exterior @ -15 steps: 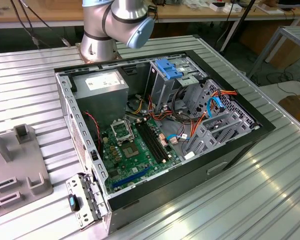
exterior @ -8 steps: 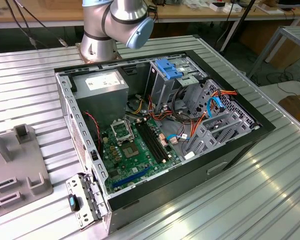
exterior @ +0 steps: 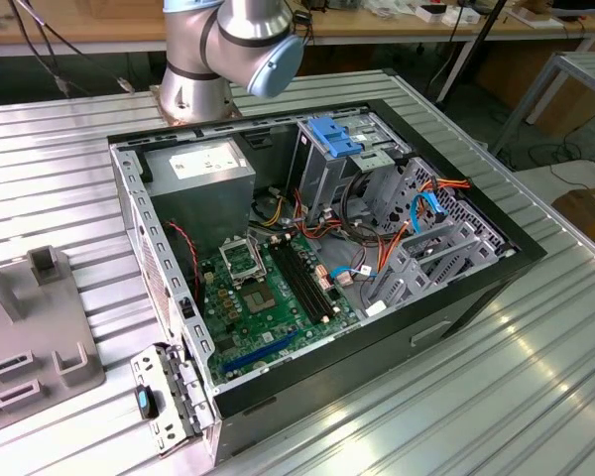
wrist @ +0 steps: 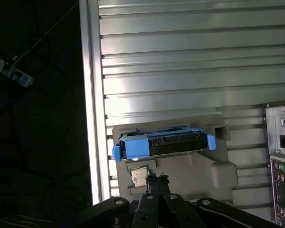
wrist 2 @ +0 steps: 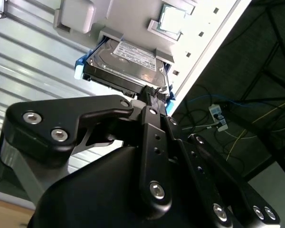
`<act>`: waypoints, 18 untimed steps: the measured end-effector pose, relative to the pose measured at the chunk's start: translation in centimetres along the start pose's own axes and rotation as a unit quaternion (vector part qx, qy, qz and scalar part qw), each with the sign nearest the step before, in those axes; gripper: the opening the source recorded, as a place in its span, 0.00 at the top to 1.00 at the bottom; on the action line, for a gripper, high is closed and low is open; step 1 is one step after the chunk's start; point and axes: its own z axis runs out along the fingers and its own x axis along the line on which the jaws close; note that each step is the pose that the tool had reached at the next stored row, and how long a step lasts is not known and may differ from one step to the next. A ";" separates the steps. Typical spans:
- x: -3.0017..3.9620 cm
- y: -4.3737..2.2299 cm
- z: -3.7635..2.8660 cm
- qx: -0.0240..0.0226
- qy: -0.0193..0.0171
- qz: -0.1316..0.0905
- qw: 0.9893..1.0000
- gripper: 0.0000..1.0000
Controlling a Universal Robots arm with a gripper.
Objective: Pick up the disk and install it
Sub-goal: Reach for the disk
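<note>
The disk (wrist: 164,144) is a dark drive in a bright blue carrier and lies in a slot of a grey holder (wrist: 190,175) on the ribbed metal table. In the second wrist view the disk (wrist 2: 126,59) shows its labelled top face. My gripper (wrist: 156,179) hangs short of the disk with its black fingers drawn together and nothing between them. In the second wrist view the gripper (wrist 2: 152,92) has its tip lined up with the disk's near edge; whether it touches I cannot tell. The open computer case (exterior: 476,288) lies on the table in the exterior view.
A small square chip (wrist: 138,176) sits in the holder beside the disk. The table's edge (wrist: 92,118) runs close by, with dark floor and cables beyond. Inside the case stand a metal drive cage (exterior: 322,174) topped by a blue bracket (exterior: 334,136), a motherboard (exterior: 268,288) and loose cables.
</note>
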 end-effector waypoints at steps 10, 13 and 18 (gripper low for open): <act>0.03 0.31 0.12 0.000 0.001 -0.007 1.000 0.89; 0.03 0.31 0.13 0.000 0.001 -0.007 1.000 0.89; 0.04 0.35 0.66 0.011 0.004 -0.008 1.000 0.89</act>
